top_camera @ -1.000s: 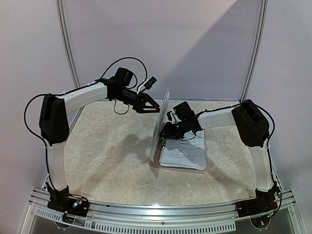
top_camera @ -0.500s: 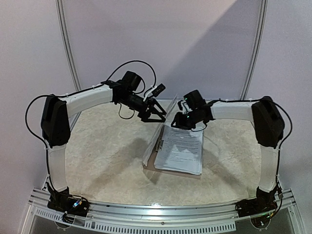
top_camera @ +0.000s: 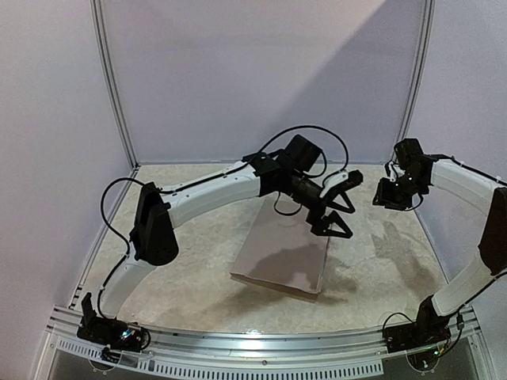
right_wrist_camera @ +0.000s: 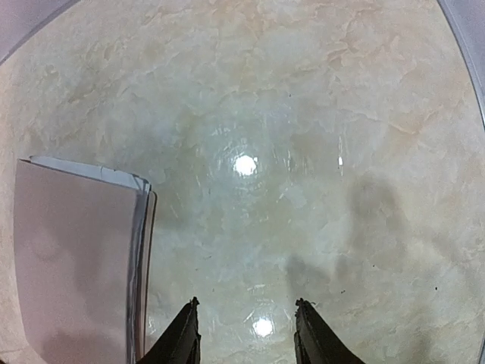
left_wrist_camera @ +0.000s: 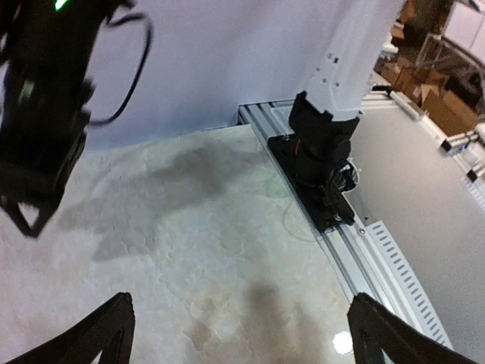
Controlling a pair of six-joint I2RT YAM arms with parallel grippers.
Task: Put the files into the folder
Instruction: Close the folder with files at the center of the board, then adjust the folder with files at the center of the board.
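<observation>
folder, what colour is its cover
The folder is plain tan-brown, with no print on it; the top view shows it best.

1. The folder lies closed and flat near the middle of the table, its tan-brown cover up, slightly skewed.
2. The files seem tucked inside, with only pale edges showing.

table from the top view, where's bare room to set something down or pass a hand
Widest bare table: between the folder and the left arm. Also the strip between folder and front rail, and right of the folder. Crowded over the folder's far right corner, where the left arm's open jaws hang.
</observation>
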